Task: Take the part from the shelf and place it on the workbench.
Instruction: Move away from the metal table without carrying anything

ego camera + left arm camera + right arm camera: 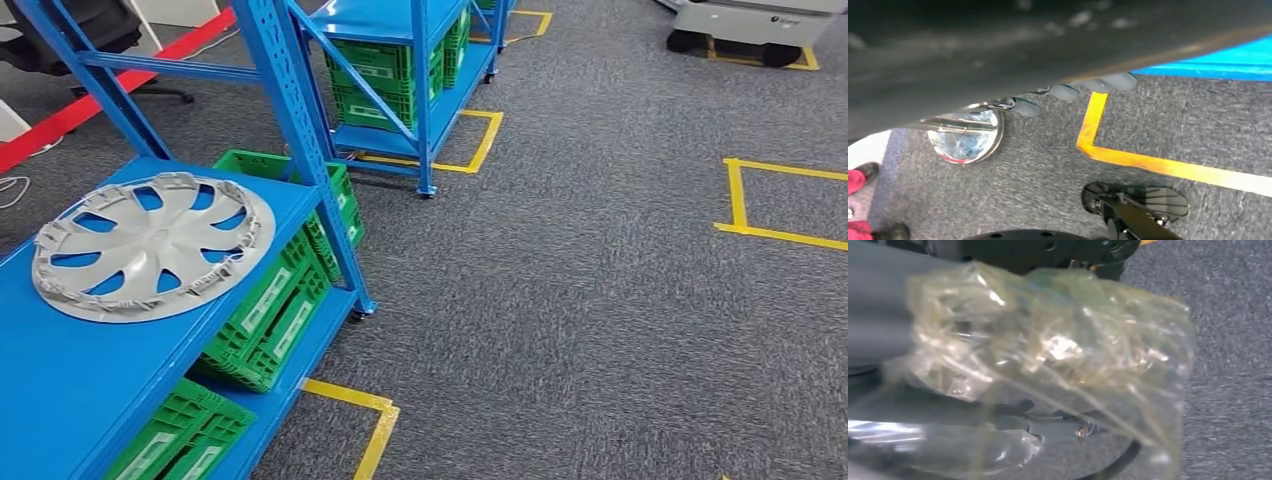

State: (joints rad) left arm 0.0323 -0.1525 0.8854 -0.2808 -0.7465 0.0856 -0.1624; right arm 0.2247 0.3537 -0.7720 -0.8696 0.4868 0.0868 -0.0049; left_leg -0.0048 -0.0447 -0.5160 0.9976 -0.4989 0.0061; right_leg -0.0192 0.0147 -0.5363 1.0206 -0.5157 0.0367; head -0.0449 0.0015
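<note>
Looking down from the head view, I've got the part, a silver wheel cover (152, 246), lying flat on the blue shelf (70, 380) at my lower left, so the left arm is nearer. Left hand (1075, 91) hangs over carpet, fingers apparently holding nothing. Right hand (1058, 427) sits wrapped in clear plastic; can't tell its fingers.

Silver hubcap (152, 245), blue shelf (70, 380), green crates (270, 310), seemingly yellowish wrap (1058, 355).
</note>
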